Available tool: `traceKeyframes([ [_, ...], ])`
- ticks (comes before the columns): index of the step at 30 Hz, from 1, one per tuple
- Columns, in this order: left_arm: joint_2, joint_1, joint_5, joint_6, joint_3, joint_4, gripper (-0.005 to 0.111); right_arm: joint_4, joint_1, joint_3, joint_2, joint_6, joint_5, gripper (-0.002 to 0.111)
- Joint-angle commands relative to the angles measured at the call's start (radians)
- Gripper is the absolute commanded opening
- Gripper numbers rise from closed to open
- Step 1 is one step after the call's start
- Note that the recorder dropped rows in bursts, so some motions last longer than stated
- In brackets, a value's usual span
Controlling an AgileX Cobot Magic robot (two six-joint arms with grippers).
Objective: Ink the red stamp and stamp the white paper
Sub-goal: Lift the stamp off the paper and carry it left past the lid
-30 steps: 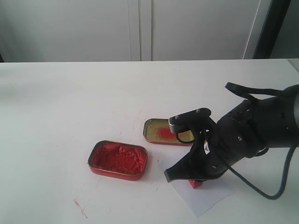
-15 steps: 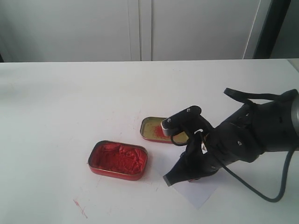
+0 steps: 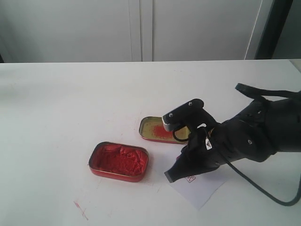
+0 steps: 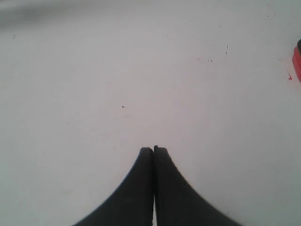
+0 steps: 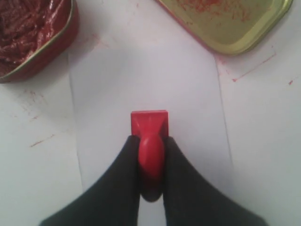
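Note:
My right gripper (image 5: 150,140) is shut on the knobbed handle of the red stamp (image 5: 149,123), whose square base hangs over the white paper (image 5: 141,75). In the exterior view the right gripper (image 3: 173,175) stands at the paper's (image 3: 204,192) left end and hides the stamp. A small red seal print (image 3: 190,178) shows on the sheet just beside the fingers. My left gripper (image 4: 153,149) is shut with nothing in it, over bare white tabletop, and is out of the exterior view.
A red tin of ink paste (image 3: 118,161) (image 5: 28,33) lies left of the paper. The gold lid with a red smear (image 3: 154,130) (image 5: 225,19) lies behind it, partly under the right arm. A red edge (image 4: 298,56) shows at the upper right border of the left wrist view.
My right gripper has lifted the stamp off the paper and moved left, and a red seal print now shows there. The gold lid has slid slightly left.

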Motion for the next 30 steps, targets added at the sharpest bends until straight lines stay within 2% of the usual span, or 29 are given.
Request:
traceKeyframes([
  [1,-0.004,0.002,0.007,-0.008,0.009,-0.004,0.0,-0.003,0.002,0.005,-0.047,-0.012,0.0,0.0],
  [10,-0.004,0.002,0.007,-0.008,0.009,-0.004,0.0,0.009,0.002,0.005,-0.103,-0.005,0.012,0.0],
  [30,-0.004,0.002,0.007,-0.008,0.009,-0.004,0.0,0.251,-0.025,0.005,-0.114,-0.007,0.052,0.0],
])
